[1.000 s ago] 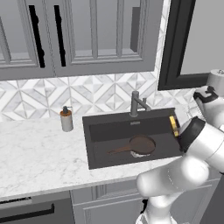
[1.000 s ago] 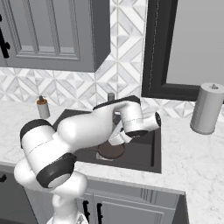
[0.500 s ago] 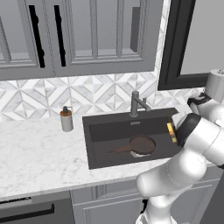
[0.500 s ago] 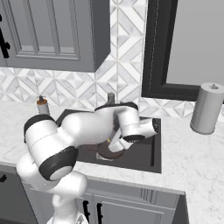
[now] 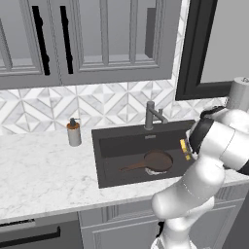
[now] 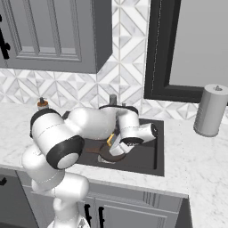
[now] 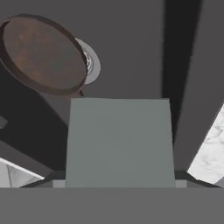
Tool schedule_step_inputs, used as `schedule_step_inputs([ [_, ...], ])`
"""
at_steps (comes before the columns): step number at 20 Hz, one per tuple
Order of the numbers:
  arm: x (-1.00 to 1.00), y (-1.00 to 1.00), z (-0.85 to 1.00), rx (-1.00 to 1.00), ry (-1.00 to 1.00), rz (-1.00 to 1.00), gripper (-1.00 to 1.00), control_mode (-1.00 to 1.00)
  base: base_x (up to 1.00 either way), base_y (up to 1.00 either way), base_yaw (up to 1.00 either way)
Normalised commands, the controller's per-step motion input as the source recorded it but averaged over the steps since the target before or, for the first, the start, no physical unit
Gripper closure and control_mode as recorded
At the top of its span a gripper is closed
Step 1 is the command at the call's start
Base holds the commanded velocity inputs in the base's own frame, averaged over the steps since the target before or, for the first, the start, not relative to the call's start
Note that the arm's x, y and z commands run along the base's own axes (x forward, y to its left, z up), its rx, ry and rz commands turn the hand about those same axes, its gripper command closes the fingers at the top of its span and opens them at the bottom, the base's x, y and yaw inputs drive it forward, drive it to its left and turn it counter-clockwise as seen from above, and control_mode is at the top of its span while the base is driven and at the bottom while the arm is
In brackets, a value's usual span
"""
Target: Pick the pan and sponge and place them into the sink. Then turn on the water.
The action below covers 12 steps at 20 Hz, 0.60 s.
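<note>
The pan (image 5: 155, 160) lies flat on the floor of the sink (image 5: 121, 146), its long handle pointing left; in the hand view the pan (image 7: 43, 54) partly covers the silver drain (image 7: 90, 64). My gripper (image 6: 115, 141) hangs in the air above the sink, just right of the pan, shut on the sponge (image 5: 185, 149). The sponge's grey-green top (image 7: 120, 142) sits between the fingers in the hand view and hides their tips. Its yellow body (image 6: 110, 140) shows beside the hand. No water runs from the faucet (image 5: 150, 115).
A soap dispenser (image 5: 74, 132) stands on the white marble counter left of the sink. A paper towel roll (image 6: 210, 110) stands on the counter to the right. Grey cabinets hang above, and a dark-framed window is at the back right.
The arm has carried the sponge from the sink's right rim through the air above the sink, closer to the pan. The pan has not moved.
</note>
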Motion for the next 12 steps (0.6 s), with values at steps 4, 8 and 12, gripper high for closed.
schedule_step_inputs([
  [4,0.39,0.11,-0.12,0.00,0.00,0.00,1.00,-1.00,0.00,0.00,0.00],
  [8,0.36,0.10,-0.14,0.00,0.01,0.00,1.00,-1.00,0.00,0.00,0.00],
  [12,0.08,0.11,-0.22,0.00,0.00,0.00,1.00,-1.00,0.00,0.00,0.00],
])
